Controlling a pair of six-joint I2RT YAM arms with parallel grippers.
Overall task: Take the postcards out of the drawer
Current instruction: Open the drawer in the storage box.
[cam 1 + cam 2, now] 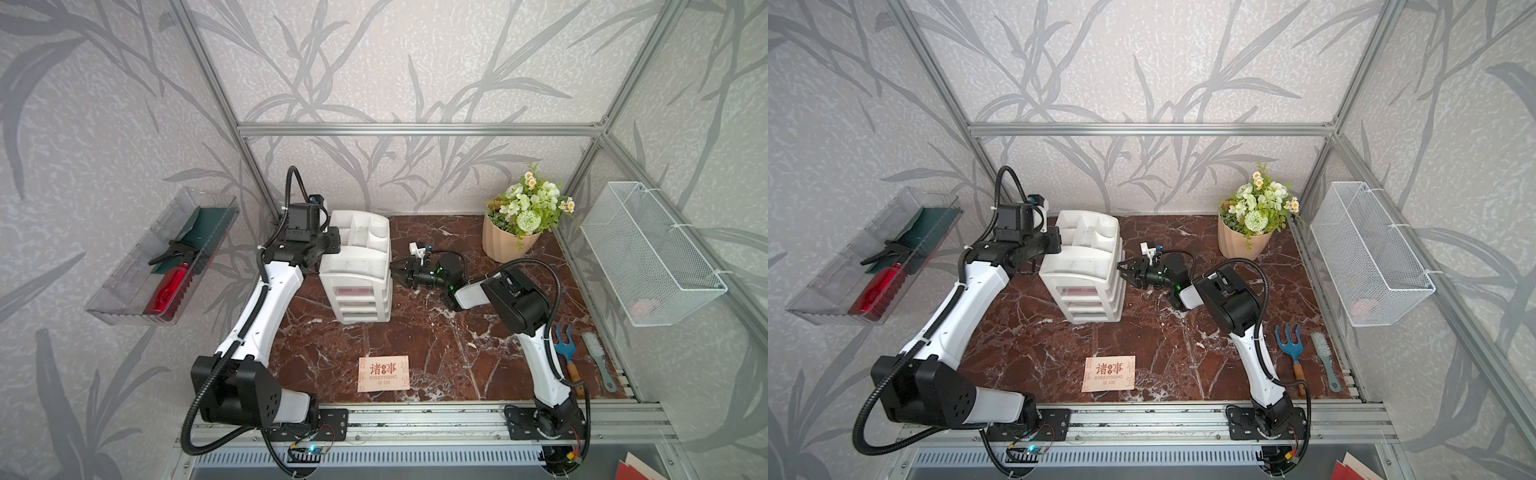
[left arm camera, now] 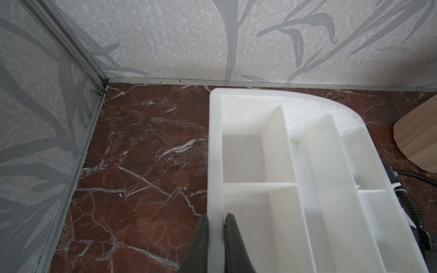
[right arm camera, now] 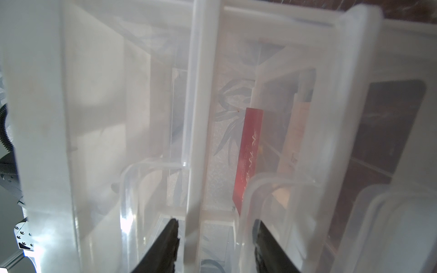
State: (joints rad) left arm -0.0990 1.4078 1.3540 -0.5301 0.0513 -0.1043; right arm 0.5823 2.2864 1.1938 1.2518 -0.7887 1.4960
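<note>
The left pincer [image 2: 216,218] is pressed together on the side rim of the white drawer unit [image 2: 214,141], which is pinched with one finger outside the wall and one inside. The right pincer [image 3: 215,222] is held half spread against the front of the unit, and nothing is pinched by it. A white frame bar is seen in the gap between its fingers [image 3: 170,241]. Just beyond one of those fingers, behind the clear front of a drawer [image 3: 264,179], a red postcard [image 3: 249,156] with white print is seen. A peach postcard [image 3: 295,141] is made out beside it, farther from the pincer and blurred. In a top view a second peach postcard [image 1: 383,373] is found lying flat on the bench [image 1: 436,340], well apart from both pincers, towards the arm bases. The drawer is not pulled out
</note>
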